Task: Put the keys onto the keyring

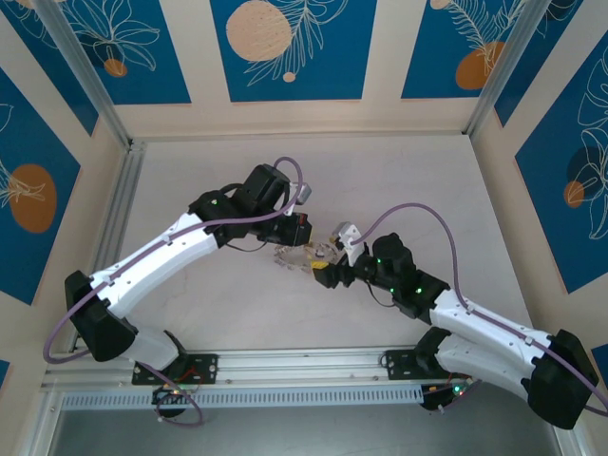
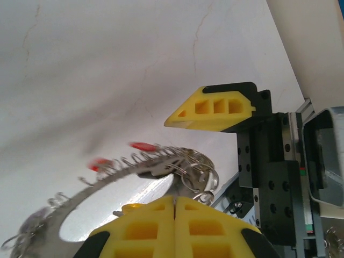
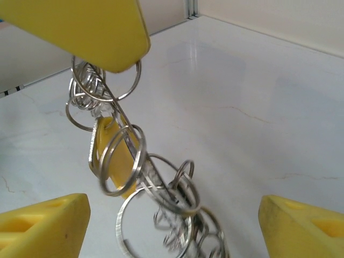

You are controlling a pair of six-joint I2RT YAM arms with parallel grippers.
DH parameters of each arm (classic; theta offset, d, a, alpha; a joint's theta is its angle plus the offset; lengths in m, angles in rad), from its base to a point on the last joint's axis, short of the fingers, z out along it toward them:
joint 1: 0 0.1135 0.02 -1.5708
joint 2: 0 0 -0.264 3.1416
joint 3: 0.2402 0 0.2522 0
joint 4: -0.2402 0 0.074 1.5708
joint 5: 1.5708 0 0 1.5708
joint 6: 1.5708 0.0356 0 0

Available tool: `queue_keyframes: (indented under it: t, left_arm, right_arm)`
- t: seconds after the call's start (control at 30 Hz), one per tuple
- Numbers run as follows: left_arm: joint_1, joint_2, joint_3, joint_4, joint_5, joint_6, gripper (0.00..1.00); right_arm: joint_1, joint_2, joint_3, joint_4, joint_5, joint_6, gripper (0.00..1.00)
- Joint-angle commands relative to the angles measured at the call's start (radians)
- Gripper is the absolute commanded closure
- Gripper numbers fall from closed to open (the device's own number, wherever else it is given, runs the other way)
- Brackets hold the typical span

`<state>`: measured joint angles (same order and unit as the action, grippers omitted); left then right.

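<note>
- The keyring (image 2: 134, 171) is held up off the counter (image 3: 258, 97), near its middle. My left tool (image 2: 174, 201) has its fingers tight together, clamped on the ring's rim.
- Two red keys (image 2: 142, 145) sit along the ring's far rim. From my right wrist I see a tangle of small loops (image 3: 134, 156) hanging under the left tool, with a yellow key (image 3: 115, 156) among them. I cannot tell whether that key is threaded or merely caught.
- My right tool (image 3: 173, 209) stands apart, one finger on either side of the tangle, holding nothing.
- If it closes here, I expect it to take several loops at once instead of one, because they overlap so closely. No key would thread that way.
- The lower loops look blurred, which I take for swinging. A moving loop could slip past the pads or be knocked aside.
- My left hold is a pinch on a thin edge. A tug from the right could twist the ring or pull it free, and it would drop to the counter.
- The two tools are very near each other, so a small error could bump finger against finger.
- I can read no brand, label or writing on the keys, ring or tools. The wall panels (image 1: 285, 47) carry only leaf and orange-disc drawings.
</note>
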<state>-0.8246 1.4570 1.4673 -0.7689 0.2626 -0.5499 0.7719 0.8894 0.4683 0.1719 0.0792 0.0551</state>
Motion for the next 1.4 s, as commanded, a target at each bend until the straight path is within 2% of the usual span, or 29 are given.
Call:
queue_keyframes:
  t: [0.0,0.37,0.67,0.9,1.03,1.17,1.23,1.37]
  left_arm:
    - [0.008,-0.007,0.051,0.002,0.036,0.008,1.0]
    - [0.01,0.003,0.111,-0.099,0.045,0.082,1.0]
    - [0.01,-0.001,0.11,-0.082,0.072,0.067,1.0]
    - [0.01,-0.004,0.111,-0.075,0.084,0.056,1.0]
    - [0.01,-0.004,0.113,-0.069,0.089,0.053,1.0]
    - [0.01,-0.001,0.113,-0.067,0.098,0.049,1.0]
    - [0.009,0.001,0.114,-0.071,0.102,0.047,1.0]
    - [0.012,-0.005,0.117,-0.089,0.101,0.05,1.0]
  right_arm:
    - [-0.003,-0.003,0.039,0.018,0.007,-0.041,0.19]
    - [0.001,-0.109,0.016,-0.073,0.022,-0.077,0.19]
    - [0.003,-0.028,0.031,-0.006,-0.008,-0.078,0.28]
    - [0.003,0.001,0.046,0.028,-0.066,-0.105,0.44]
    - [0.003,0.002,0.054,0.03,-0.121,-0.121,0.64]
    - [0.003,0.002,0.064,0.009,-0.124,-0.13,0.83]
    - [0.003,-0.001,0.053,0.028,-0.086,-0.13,0.93]
    - [0.0,0.016,0.062,0.014,0.049,-0.127,0.99]
